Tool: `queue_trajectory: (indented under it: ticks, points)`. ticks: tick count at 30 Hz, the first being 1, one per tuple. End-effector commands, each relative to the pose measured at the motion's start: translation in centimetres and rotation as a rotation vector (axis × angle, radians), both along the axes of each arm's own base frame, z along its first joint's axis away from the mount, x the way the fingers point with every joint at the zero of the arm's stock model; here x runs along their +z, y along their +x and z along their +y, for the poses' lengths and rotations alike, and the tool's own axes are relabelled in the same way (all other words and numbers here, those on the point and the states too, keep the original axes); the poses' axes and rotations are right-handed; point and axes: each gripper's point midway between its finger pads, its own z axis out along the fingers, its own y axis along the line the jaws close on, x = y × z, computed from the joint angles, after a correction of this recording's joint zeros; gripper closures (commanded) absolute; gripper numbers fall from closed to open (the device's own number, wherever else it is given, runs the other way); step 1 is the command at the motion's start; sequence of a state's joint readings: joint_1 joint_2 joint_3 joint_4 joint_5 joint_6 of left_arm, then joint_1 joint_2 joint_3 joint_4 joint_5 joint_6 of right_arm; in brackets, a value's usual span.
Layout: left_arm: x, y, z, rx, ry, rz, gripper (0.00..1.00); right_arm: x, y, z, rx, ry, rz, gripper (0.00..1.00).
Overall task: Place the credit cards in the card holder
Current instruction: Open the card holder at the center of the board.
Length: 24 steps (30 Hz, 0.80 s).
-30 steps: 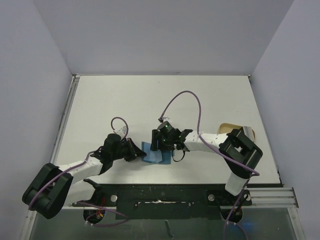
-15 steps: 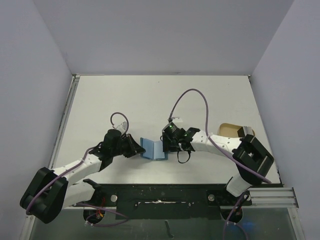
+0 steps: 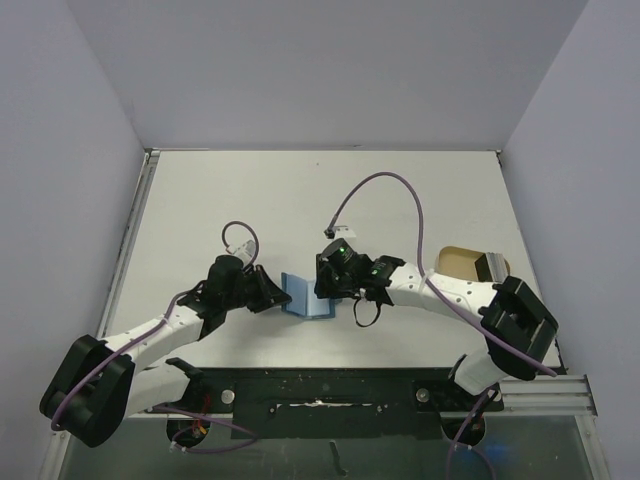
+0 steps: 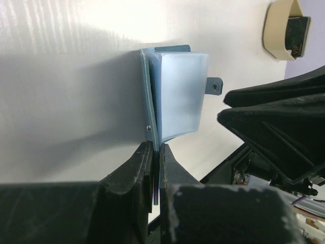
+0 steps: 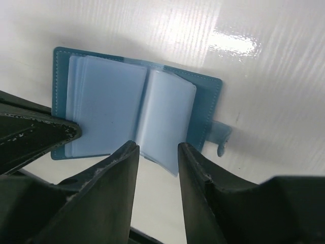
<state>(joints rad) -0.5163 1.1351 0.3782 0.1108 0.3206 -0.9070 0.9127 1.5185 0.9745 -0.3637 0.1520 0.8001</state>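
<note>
1. The card holder (image 5: 106,107) lies open on the surface (image 3: 300,190), just between your 2 arms, with its pale inner sleeves facing up.
2. Your left end effector (image 4: 156,147) is pinched tight on the edge of 1 cover. If that pinch slips, the holder could fold shut or skate across the glossy surface.
3. Your right end effector (image 5: 157,147) has its jaws partly apart, straddling the loose edge of a sleeve leaf (image 5: 167,122) and holding nothing. Close off-centre and you may catch 2 leaves at once, or crease the thin plastic.
4. Pull that leaf hard against the left pinch and you could strain the spine or drag the cover free.
5. The snap tab (image 5: 222,136) sticks out beside the right fingers and could snag them.
6. No card shows in the holder. A tan container (image 3: 462,262) sits well apart on the right with something dark in it, too small to identify. The insertion looks not yet begun.
</note>
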Motion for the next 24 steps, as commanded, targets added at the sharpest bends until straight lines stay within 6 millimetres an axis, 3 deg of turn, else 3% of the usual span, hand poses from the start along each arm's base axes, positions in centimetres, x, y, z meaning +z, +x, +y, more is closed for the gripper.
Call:
queue_trajectory:
  ticks: [1, 8, 17, 24]
  points:
    - [3.1, 1.2, -1.6, -0.032, -0.102, -0.096, 1.00, 1.5, 1.0, 2.8, 0.052, 0.093, -0.046, 0.65]
    - [1.8, 1.3, -1.9, -0.039, -0.102, -0.068, 1.00, -1.5, 1.4, 2.6, 0.053, 0.052, -0.008, 0.72]
    - [-0.4, 1.8, -0.6, -0.003, 0.022, -0.019, 0.70, -5.8, 0.7, 0.4, 0.010, -0.063, 0.061, 0.75]
    - [-1.4, 2.1, 0.2, 0.014, 0.086, -0.012, 0.65, -6.0, 0.6, 0.0, 0.000, -0.078, 0.065, 0.75]
